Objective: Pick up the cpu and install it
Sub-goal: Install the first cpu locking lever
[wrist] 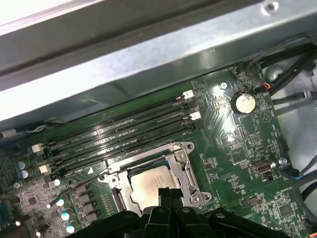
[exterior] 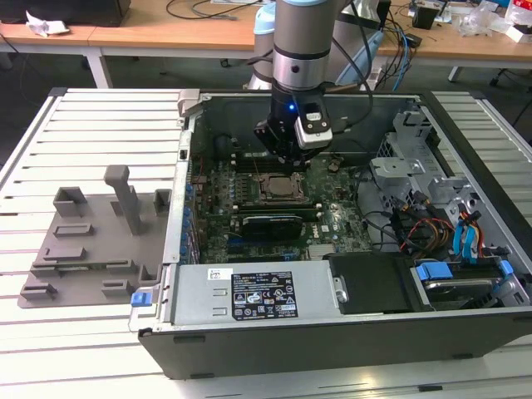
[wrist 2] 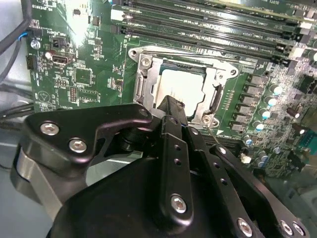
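Cpu (wrist 2: 181, 84) lay flat in the socket (wrist 2: 140, 84) on the motherboard (wrist 2: 84, 74), silver top up, with the metal frame (wrist 2: 220, 79) around it. The gripper (wrist 2: 171, 103) hung just over the chip's near edge, its fingers drawn together with nothing between them. Whether it touched the chip could not be told from either wrist view. In the exterior view the arm (exterior: 299, 41) stood upright over the board inside the open computer case (exterior: 349, 353). The grey fixture tray (exterior: 83, 249) sat well apart, on the exterior view's left.

Step in hand was judged to be seating. Done well, it would want the chip level in its recess and its corners matched to the socket. Any pressure should be light and straight down, never sideways, as the contacts beneath are likely delicate. The tips should stay off the frame.

A black label (exterior: 264, 295) on the metal cover at the case front carried print and symbols, too small to make out. White markings on the board were not legible. No writing could be made out on the chip's top.
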You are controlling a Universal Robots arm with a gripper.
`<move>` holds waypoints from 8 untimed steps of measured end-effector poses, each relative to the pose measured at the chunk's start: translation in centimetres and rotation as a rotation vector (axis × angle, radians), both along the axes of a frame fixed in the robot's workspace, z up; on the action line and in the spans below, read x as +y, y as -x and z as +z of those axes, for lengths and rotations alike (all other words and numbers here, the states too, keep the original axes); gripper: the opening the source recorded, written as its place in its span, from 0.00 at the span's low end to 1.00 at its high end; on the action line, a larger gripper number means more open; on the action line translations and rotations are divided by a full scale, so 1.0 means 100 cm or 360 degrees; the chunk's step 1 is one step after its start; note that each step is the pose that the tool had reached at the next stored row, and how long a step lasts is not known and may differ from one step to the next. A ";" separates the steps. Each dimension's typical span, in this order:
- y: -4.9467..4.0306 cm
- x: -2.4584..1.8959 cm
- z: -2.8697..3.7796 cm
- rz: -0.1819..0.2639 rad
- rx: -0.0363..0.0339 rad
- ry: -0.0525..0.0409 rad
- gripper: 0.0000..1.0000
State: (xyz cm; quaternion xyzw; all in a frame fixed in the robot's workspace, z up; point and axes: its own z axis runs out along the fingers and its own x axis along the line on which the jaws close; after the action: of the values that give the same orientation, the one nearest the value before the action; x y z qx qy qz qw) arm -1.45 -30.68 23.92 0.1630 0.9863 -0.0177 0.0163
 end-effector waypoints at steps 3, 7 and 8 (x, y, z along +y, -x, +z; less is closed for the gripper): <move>0.0000 0.0000 0.0000 0.0088 0.0000 0.0000 0.11; 0.0000 0.0000 0.0000 0.0156 0.0000 0.0000 0.11; 0.0000 0.0000 0.0000 0.0182 0.0000 0.0000 0.11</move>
State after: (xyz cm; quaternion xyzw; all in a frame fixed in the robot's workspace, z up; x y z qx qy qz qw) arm -1.44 -30.68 23.92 0.1064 0.9940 -0.0167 0.0173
